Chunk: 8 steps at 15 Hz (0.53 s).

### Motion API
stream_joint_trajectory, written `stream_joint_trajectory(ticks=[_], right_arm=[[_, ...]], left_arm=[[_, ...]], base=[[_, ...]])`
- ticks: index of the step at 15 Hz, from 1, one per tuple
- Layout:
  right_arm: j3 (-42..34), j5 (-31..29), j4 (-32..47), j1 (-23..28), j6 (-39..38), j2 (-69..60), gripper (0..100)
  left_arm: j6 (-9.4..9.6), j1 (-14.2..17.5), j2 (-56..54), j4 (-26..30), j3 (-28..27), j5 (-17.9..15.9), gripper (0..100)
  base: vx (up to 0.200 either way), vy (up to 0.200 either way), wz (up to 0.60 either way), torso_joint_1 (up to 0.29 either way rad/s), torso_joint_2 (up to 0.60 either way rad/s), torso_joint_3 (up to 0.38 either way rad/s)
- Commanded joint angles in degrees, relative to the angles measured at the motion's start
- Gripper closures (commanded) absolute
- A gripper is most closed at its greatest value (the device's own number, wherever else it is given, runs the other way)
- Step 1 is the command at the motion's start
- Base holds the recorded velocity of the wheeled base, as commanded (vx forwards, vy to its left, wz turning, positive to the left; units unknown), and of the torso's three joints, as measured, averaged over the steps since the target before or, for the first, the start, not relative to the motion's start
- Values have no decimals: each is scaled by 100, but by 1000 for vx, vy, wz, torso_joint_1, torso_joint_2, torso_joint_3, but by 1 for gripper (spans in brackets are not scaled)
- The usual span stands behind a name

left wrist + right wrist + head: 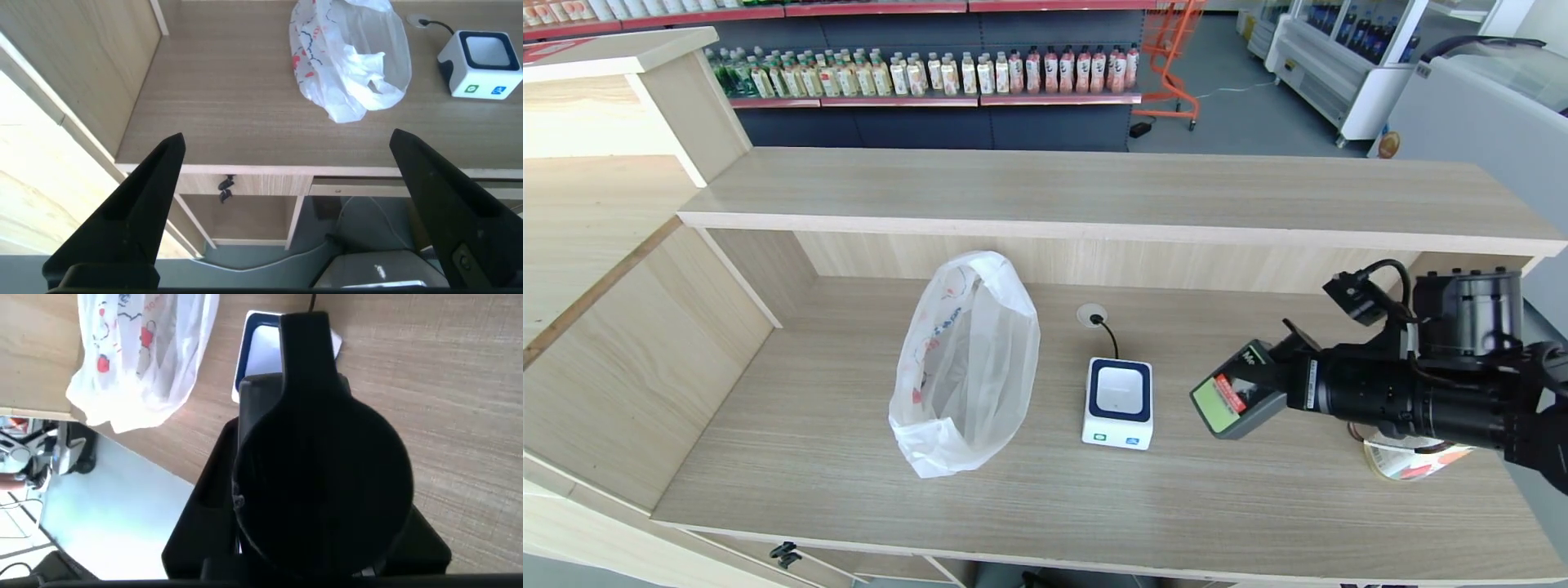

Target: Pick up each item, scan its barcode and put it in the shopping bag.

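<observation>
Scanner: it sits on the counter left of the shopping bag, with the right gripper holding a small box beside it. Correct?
No. The head view shows the scanner right of the shopping bag, not left. The right gripper does hold a small box beside it.

Small box (1235,394) aloft beside white scanner (1118,402); bag (964,363) perhaps open

On the counter (1176,506), shopping bag (964,363) left of scanner (1118,402); box (1236,394) right of scanner.
</observation>
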<state>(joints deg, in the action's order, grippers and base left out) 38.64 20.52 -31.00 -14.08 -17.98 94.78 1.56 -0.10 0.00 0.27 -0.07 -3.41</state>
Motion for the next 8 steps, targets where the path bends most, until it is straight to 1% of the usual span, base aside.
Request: stream_joint_trajectory(ticks=[1, 2, 4, 8], right_arm=[[170, -320, -240, -350, -162, 752, 100], [363, -725, -257, -587, -171, 1016, 100], [600, -830, -257, -763, -171, 1183, 100], [899, -839, -257, -868, -179, 1438, 100]], left_arm=[[2, 1, 9, 0, -1, -1, 0], [2, 1, 9, 0, -1, -1, 0], [2, 1, 9, 0, -1, 7, 0], [2, 1, 9, 0, -1, -1, 0]], base=[[0, 0, 0, 0, 0, 0], [0, 0, 0, 0, 0, 0], [0, 0, 0, 0, 0, 0], [0, 0, 0, 0, 0, 0]])
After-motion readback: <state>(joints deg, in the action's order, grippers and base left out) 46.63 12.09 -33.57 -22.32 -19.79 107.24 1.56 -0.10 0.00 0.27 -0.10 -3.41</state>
